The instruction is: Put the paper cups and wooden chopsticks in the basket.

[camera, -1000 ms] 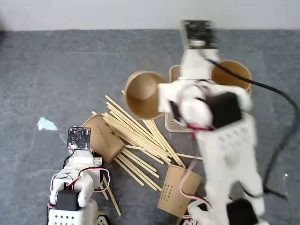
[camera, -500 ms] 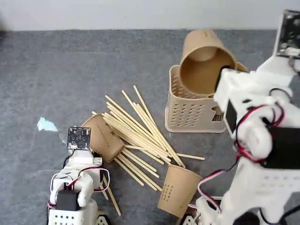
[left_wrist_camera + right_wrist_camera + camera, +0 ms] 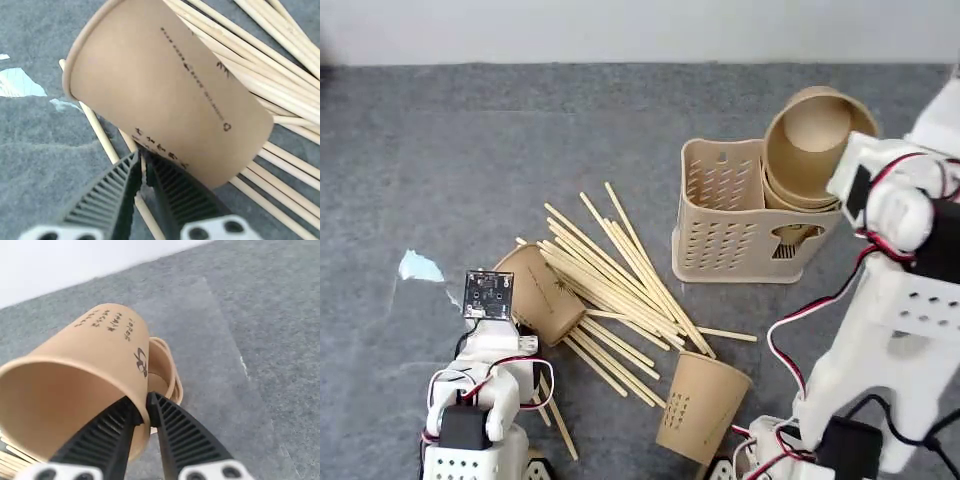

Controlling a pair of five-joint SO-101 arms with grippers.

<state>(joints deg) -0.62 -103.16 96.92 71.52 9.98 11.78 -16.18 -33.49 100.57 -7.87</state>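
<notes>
Here, pinched at the rim by the closed right fingers [image 3: 153, 406]: a printed tan paper cup [image 3: 817, 135], tilted, open mouth showing, over the slotted beige basket [image 3: 720, 240] toward the counter's [image 3: 470, 150] right edge. Mid-counter, pale wooden chopsticks [image 3: 620, 280] strewn beside a toppled cup [image 3: 545, 295]; left fingers [image 3: 133, 163] shut at its wall, holding nothing.

The left arm [image 3: 480, 400] and right arm [image 3: 895, 330] are white perforated plastic, with black servo blocks, red, white and black wires, and ridged black fingers [image 3: 110, 192].

Left arm holding its pose, right arm moved sideways
Right gripper [image 3: 140, 412] is pinching a cup [image 3: 95, 340] wall up high; left gripper [image 3: 142, 167] is sitting low, jaws together.
</notes>
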